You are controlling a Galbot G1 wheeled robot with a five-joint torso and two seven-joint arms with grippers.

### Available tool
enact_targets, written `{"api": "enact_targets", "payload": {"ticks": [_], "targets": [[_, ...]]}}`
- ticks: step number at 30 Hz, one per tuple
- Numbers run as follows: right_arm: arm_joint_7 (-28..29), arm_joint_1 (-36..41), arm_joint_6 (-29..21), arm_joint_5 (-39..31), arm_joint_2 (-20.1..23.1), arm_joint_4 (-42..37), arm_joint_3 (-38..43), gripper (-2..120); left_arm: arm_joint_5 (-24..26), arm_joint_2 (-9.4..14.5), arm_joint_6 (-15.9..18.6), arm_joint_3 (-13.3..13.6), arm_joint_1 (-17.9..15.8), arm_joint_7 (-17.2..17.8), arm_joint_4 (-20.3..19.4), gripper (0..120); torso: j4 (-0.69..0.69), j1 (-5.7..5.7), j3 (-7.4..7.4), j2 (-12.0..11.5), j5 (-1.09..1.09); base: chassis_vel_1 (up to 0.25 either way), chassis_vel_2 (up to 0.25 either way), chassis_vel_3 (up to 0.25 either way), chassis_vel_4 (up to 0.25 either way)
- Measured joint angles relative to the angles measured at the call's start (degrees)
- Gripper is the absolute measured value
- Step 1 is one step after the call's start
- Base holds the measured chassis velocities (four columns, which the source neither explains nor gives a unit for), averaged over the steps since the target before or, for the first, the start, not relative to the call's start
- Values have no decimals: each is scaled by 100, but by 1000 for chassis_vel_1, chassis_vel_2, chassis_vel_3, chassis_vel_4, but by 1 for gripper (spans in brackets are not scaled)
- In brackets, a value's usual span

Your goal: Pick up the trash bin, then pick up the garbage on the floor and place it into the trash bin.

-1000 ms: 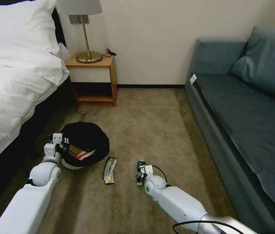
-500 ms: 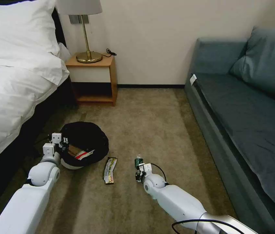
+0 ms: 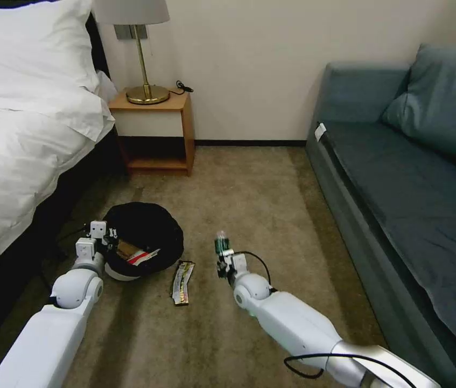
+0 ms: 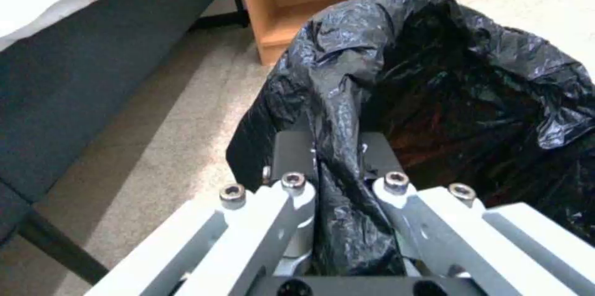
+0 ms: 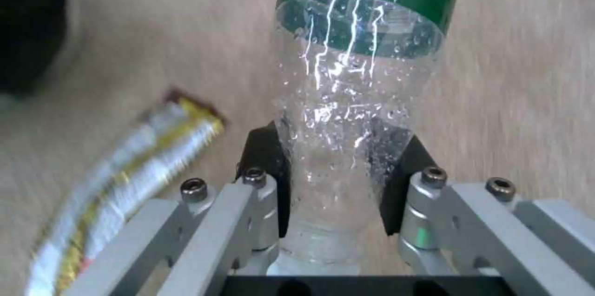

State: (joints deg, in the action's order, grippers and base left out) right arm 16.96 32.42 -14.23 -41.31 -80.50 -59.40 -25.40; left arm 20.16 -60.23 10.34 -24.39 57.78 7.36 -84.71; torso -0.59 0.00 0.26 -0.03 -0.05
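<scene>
The trash bin (image 3: 144, 237) is a small white bin under a crinkly black liner, on the carpet beside the bed. My left gripper (image 3: 110, 241) is shut on its rim; in the left wrist view the pads (image 4: 291, 152) pinch the liner (image 4: 434, 77). Inside the bin lie a red-and-white wrapper (image 3: 142, 256) and a tan paper piece (image 3: 126, 248). My right gripper (image 3: 222, 262) is shut on a clear bottle with a green label (image 3: 220, 245), held above the carpet; the right wrist view shows the bottle (image 5: 347, 101) between the pads. A silver-and-gold wrapper (image 3: 182, 282) lies flat on the floor between bin and bottle.
A white-sheeted bed (image 3: 18, 134) borders the left, a blue-grey sofa (image 3: 411, 178) the right. A wooden nightstand (image 3: 155, 132) with a brass lamp (image 3: 144, 81) stands against the back wall. Open carpet (image 3: 249, 188) stretches between them.
My right gripper has lifted the bottle off the carpet and carried it forward and a little left, toward the bin. The left gripper and bin have barely moved.
</scene>
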Motion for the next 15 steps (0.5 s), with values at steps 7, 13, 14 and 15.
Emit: {"api": "enact_targets", "payload": {"ticks": [7, 13, 14, 15], "targets": [[-221, -242, 296, 155, -94, 36, -31, 24, 5, -5, 8, 71, -88, 2, 22, 5, -1, 0, 0, 0, -1, 0, 0, 0, 0], [-354, -396, 454, 210, -102, -14, -100, 24, 37, 26, 30, 148, -197, 30, 38, 5, -1, 0, 0, 0, -1, 0, 0, 0, 0], [-354, -396, 454, 210, -102, -14, -100, 24, 37, 26, 30, 148, -197, 30, 38, 5, -1, 0, 0, 0, -1, 0, 0, 0, 0], [-376, -431, 477, 210, -111, -31, -102, 24, 42, 31, 33, 158, -213, 33, 42, 5, -1, 0, 0, 0, -1, 0, 0, 0, 0]]}}
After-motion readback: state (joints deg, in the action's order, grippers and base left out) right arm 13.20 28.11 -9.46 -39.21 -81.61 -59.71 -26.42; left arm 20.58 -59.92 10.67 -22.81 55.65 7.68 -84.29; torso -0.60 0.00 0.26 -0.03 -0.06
